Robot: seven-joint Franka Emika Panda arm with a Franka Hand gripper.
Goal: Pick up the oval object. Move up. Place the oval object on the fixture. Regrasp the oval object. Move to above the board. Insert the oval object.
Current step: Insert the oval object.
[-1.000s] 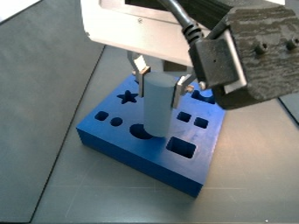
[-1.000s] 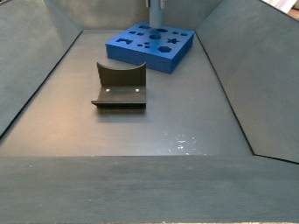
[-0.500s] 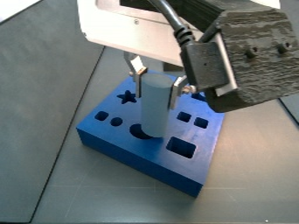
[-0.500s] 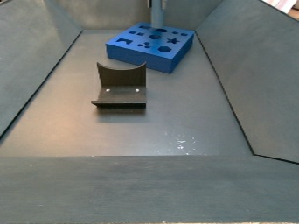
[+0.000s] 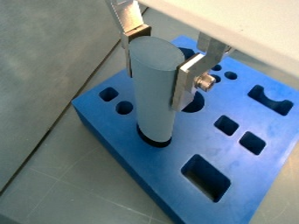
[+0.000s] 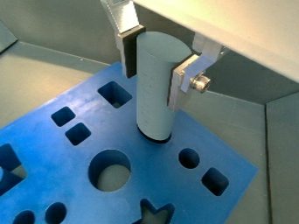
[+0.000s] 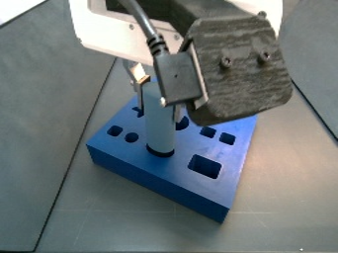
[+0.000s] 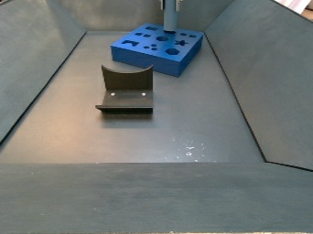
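Observation:
The oval object [image 5: 158, 92] is a smooth grey-blue peg standing upright, its lower end just above a hole of the blue board [image 5: 140, 159]. My gripper [image 5: 162, 59] is shut on the peg's upper part, a dark pad on one side and a silver plate on the other. Both wrist views show this, with the gripper [image 6: 158, 66] over the oval object [image 6: 156, 107] and board [image 6: 52, 162]. In a side view the oval object [image 7: 161, 130] is held just above the board [image 7: 152, 176] under the gripper [image 7: 156, 105]. The fixture [image 8: 124, 89] sits apart, nearer the front.
The board [image 8: 153, 50] lies at the far end of a grey bin with sloping walls [image 8: 43, 82]. Other cut-outs surround the peg: a rectangle [image 5: 205, 177], small squares [image 5: 228, 125] and a round hole [image 6: 111, 171]. A black cable and camera housing [image 7: 238, 64] hang by the wrist.
The gripper has moved sideways with the peg, whose lower end now is just above the board's hole. The wrist and its housing have shifted left in the side view.

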